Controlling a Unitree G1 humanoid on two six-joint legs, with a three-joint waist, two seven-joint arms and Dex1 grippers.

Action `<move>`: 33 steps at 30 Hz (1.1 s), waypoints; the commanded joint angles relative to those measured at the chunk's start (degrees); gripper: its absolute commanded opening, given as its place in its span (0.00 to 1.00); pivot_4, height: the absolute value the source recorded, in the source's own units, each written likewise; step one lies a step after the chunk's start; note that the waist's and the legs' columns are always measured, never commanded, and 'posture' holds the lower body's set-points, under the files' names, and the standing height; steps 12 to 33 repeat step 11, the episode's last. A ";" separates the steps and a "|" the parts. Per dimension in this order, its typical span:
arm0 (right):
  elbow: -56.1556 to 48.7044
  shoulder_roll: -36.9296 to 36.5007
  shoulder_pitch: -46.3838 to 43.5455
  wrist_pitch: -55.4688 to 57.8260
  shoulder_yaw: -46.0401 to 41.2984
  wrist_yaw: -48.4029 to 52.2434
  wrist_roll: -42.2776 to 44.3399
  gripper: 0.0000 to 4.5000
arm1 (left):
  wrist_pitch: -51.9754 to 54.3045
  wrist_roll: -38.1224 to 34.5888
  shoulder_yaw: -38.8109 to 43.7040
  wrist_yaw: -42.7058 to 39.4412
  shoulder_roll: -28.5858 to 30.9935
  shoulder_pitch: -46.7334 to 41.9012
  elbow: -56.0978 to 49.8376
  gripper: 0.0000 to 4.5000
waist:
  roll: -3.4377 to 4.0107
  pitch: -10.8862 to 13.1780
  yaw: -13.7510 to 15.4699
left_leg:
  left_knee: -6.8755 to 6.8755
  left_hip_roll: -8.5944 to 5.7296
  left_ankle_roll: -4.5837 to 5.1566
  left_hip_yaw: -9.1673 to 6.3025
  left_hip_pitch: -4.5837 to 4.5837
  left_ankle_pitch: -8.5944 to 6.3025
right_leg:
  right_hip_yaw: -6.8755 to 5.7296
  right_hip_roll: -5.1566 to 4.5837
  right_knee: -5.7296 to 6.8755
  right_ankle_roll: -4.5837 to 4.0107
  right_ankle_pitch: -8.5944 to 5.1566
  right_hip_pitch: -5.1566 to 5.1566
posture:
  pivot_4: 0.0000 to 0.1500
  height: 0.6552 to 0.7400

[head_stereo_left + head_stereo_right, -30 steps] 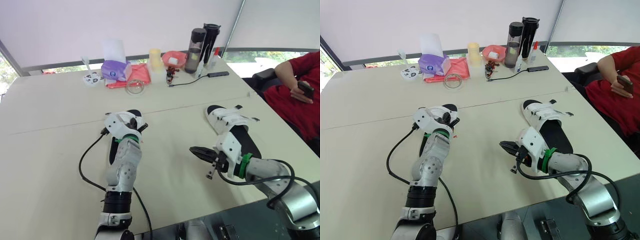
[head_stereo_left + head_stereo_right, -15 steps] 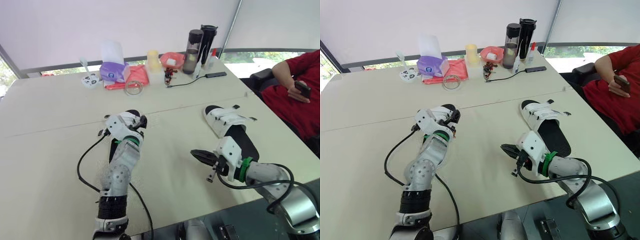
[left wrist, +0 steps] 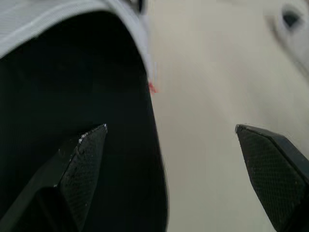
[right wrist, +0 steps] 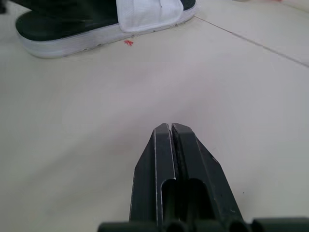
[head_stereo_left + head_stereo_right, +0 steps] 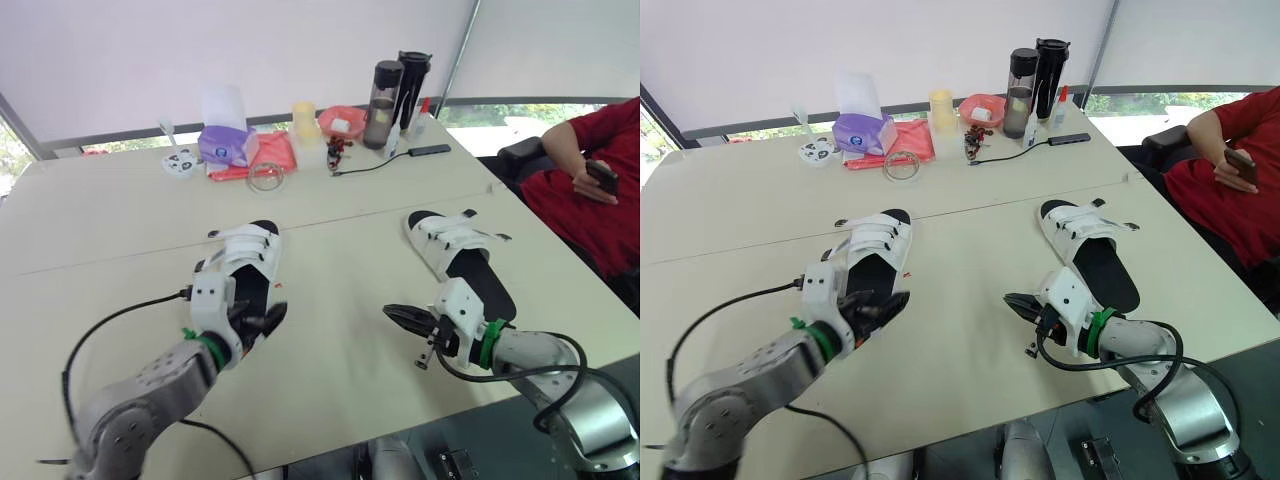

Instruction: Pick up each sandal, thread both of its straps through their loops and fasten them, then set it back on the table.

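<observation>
Two white sandals with black footbeds lie flat on the cream table [image 5: 340,250]. The left sandal [image 5: 246,268] has its white straps [image 5: 246,244] across the toe end. My left gripper [image 5: 264,322] hovers open at that sandal's heel, one finger [image 3: 83,155] over the black footbed [image 3: 67,72] and the other finger [image 3: 270,154] over bare table. The right sandal [image 5: 458,252] lies further right, its straps [image 5: 452,232] spread loosely. My right gripper [image 5: 398,315] is shut and empty, low over the table just to the left of this sandal's heel, pointing toward the left sandal [image 4: 96,24].
Along the far edge stand a purple tissue box [image 5: 230,140], a pink cloth [image 5: 272,152], a clear ring [image 5: 268,175], a yellow cup [image 5: 305,120], a pink bowl [image 5: 345,122], two dark bottles [image 5: 392,90] and a black cable [image 5: 385,160]. A person in red [image 5: 600,170] sits at the right.
My left gripper has opened and drawn back from the left sandal's strap end to its heel. The sandal now lies uncovered on the table. The right arm has barely moved.
</observation>
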 commanded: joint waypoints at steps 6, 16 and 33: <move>-0.24 10.53 0.91 5.82 -12.07 -9.24 11.00 0.00 | -26.91 22.04 -2.85 -19.78 1.97 11.00 -1.93 0.98 | 0.17 0.00 0.12 | -0.01 0.01 -0.03 0.25 -0.16 -0.02 | 0.21 0.00 -0.30 0.09 -0.04 -0.14 | 1.00 1.00; -3.40 11.72 3.43 6.72 -12.61 -10.84 12.71 0.00 | -26.51 21.73 -1.56 -20.64 -1.41 10.67 -0.48 0.98 | 0.18 0.00 0.07 | -0.02 0.04 -0.02 0.25 -0.27 -0.02 | 0.21 0.01 -0.29 0.12 -0.04 -0.25 | 1.00 1.00; -3.40 11.72 3.43 6.72 -12.61 -10.84 12.71 0.00 | -26.51 21.73 -1.56 -20.64 -1.41 10.67 -0.48 0.98 | 0.18 0.00 0.07 | -0.02 0.04 -0.02 0.25 -0.27 -0.02 | 0.21 0.01 -0.29 0.12 -0.04 -0.25 | 1.00 1.00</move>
